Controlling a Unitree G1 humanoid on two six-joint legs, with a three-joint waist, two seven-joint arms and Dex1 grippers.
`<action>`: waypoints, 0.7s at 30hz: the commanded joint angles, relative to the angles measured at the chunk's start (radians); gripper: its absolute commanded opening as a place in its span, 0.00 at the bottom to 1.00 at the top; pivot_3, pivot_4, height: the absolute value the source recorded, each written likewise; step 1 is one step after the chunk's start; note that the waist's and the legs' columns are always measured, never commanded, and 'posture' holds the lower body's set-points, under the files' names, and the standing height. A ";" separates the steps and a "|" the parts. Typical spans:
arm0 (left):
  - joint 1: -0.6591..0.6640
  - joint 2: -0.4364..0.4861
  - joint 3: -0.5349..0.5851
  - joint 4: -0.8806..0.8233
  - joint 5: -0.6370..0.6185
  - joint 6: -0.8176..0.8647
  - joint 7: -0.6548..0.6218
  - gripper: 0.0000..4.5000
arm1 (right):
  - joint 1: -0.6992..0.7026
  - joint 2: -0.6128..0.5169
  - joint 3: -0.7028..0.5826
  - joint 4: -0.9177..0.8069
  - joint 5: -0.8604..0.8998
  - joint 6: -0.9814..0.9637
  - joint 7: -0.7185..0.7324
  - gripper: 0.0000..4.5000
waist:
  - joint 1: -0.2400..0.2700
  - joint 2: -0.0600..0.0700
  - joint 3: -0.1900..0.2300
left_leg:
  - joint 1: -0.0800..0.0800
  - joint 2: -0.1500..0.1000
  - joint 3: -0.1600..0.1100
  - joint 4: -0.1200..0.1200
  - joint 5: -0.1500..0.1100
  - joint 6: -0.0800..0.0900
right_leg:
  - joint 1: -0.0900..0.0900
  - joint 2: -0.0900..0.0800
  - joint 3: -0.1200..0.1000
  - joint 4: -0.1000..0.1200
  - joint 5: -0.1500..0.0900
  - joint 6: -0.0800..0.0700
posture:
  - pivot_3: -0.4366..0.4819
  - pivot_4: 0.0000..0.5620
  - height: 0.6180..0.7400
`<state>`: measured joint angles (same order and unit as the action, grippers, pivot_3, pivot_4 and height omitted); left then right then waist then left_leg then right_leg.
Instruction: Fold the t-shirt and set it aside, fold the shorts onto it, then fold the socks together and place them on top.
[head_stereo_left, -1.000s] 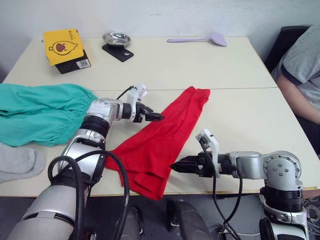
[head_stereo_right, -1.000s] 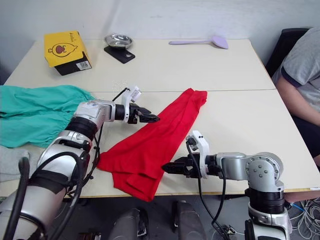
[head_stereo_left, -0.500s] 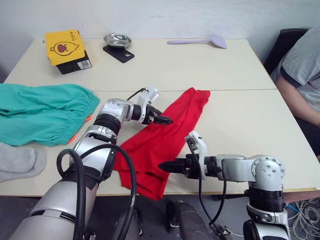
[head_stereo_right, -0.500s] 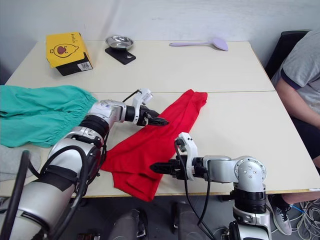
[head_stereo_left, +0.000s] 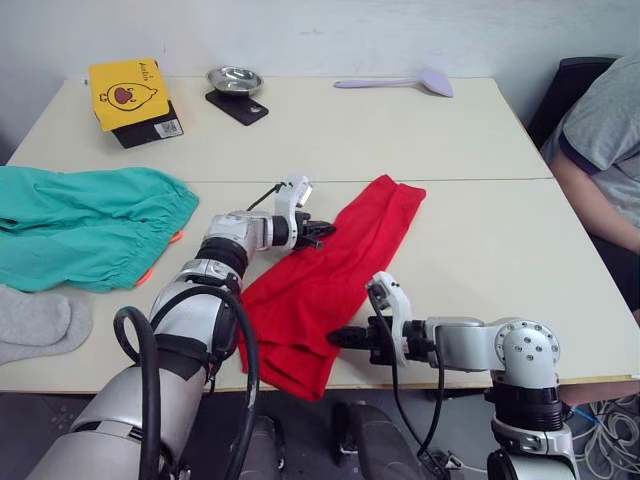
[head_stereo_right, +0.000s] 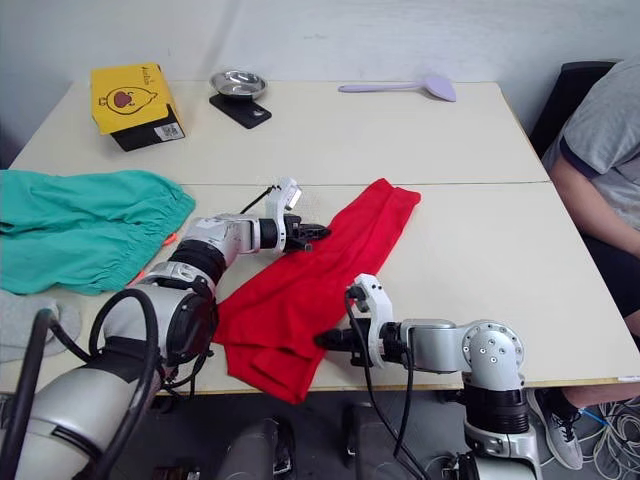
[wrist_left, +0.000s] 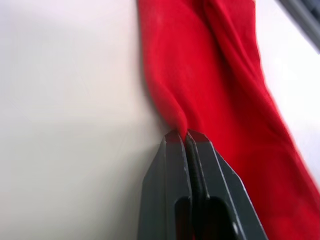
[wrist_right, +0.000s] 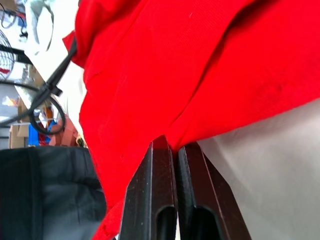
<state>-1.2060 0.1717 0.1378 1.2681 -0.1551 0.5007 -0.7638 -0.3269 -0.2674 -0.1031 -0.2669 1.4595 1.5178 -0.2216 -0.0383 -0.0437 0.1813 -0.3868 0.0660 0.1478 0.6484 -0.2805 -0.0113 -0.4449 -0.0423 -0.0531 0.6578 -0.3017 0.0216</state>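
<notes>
Pale tabletop (head_stereo_left: 480, 140), cloth items laid out. Left gripper (head_stereo_left: 322, 232) is pinched on the t-shirt (head_stereo_left: 320, 285) at its left edge; right gripper (head_stereo_left: 340, 337) is clamped on its right edge. Shirt is judged limp, light, best held by edges. Shorts (head_stereo_left: 80, 225) and socks (head_stereo_left: 35, 322) lie far left.

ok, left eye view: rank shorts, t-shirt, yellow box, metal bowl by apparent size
1-2. shorts and t-shirt: look alike in area, and the shorts are cut off by the view's edge, so no ranking.
3. yellow box.
4. metal bowl, smallest, though it sits farthest from the camera.
</notes>
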 joint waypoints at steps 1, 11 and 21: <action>0.048 0.019 0.047 -0.061 -0.040 -0.006 0.027 0.00 | 0.008 -0.063 0.000 -0.018 0.062 -0.029 0.014 0.00 | 0.001 0.000 0.000 | 0.000 0.000 0.000 0.000 0.000 -0.001 | 0.000 0.000 0.000 0.000 0.000 0.000 | 0.48 0.27 1.00; 0.249 0.057 0.099 -0.487 -0.112 0.066 0.150 0.00 | -0.058 -0.288 -0.004 0.050 0.059 -0.051 0.128 0.00 | 0.002 0.001 0.000 | 0.000 0.000 0.000 0.000 0.001 -0.002 | 0.000 0.000 0.000 0.000 0.000 0.000 | 0.48 0.27 1.00; 0.560 0.021 0.138 -1.096 -0.174 0.236 0.367 0.00 | -0.169 -0.389 0.076 0.124 -0.144 -0.059 0.376 0.00 | 0.011 0.001 0.000 | 0.000 0.000 0.000 0.001 0.002 -0.002 | 0.000 0.000 0.001 0.000 0.001 0.001 | 0.48 0.27 1.00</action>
<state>-0.6573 0.1988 0.2377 0.2801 -0.2847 0.7091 -0.4380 -0.4743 -0.6358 -0.0367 -0.1455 1.3489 1.4693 0.0937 -0.0275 -0.0431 0.1817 -0.3874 0.0659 0.1476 0.6493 -0.2782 -0.0127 -0.4451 -0.0425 -0.0521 0.6579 -0.3008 0.0230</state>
